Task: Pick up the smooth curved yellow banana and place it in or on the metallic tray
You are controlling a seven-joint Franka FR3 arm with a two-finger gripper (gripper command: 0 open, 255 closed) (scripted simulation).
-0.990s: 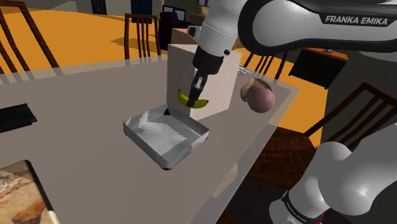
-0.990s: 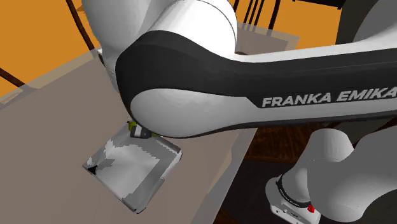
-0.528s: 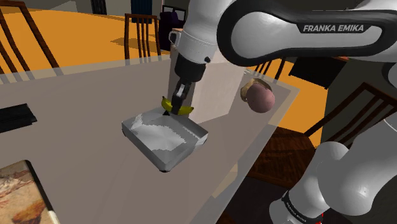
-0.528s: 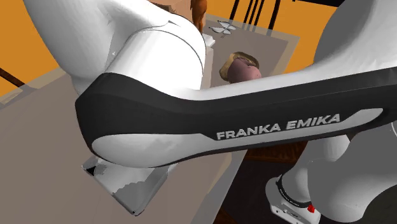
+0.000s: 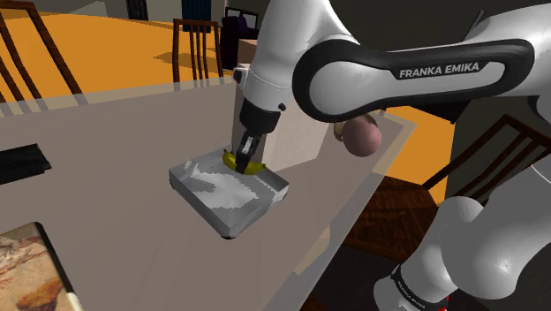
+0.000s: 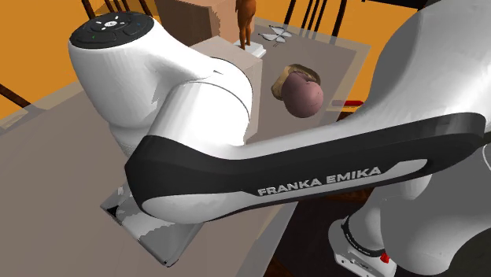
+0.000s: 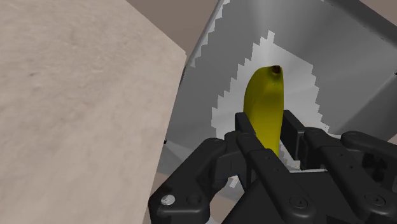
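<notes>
The tool (image 5: 245,152) points down into the tray, its two black fingers closed on the yellow banana (image 5: 237,164). In the wrist view the tool (image 7: 267,130) clasps the banana (image 7: 266,95) from both sides near its middle. The fruit's dark-tipped end reaches out beyond the fingers, above the grey inside of the tray (image 7: 343,57). Whether the banana touches the tray's bottom cannot be told.

Across the shoulder view, a flat black thing (image 5: 18,163) lies at the left edge of the table (image 5: 115,141), and a patterned slab (image 5: 26,261) sits in the lower left corner. A wooden chair (image 5: 196,44) stands behind the table. Near the middle sits the grey, shiny tray (image 5: 207,201), with the banana over its far side. A pale box (image 5: 300,132) stands just behind the tray. To the right, a round pinkish thing (image 5: 362,137) rests near the table's corner.

In the second exterior view, the tray (image 6: 149,236) shows at lower left beneath the arm (image 6: 236,185). The box (image 6: 240,71) is beyond it, and the round pinkish thing (image 6: 300,96) lies further right.
</notes>
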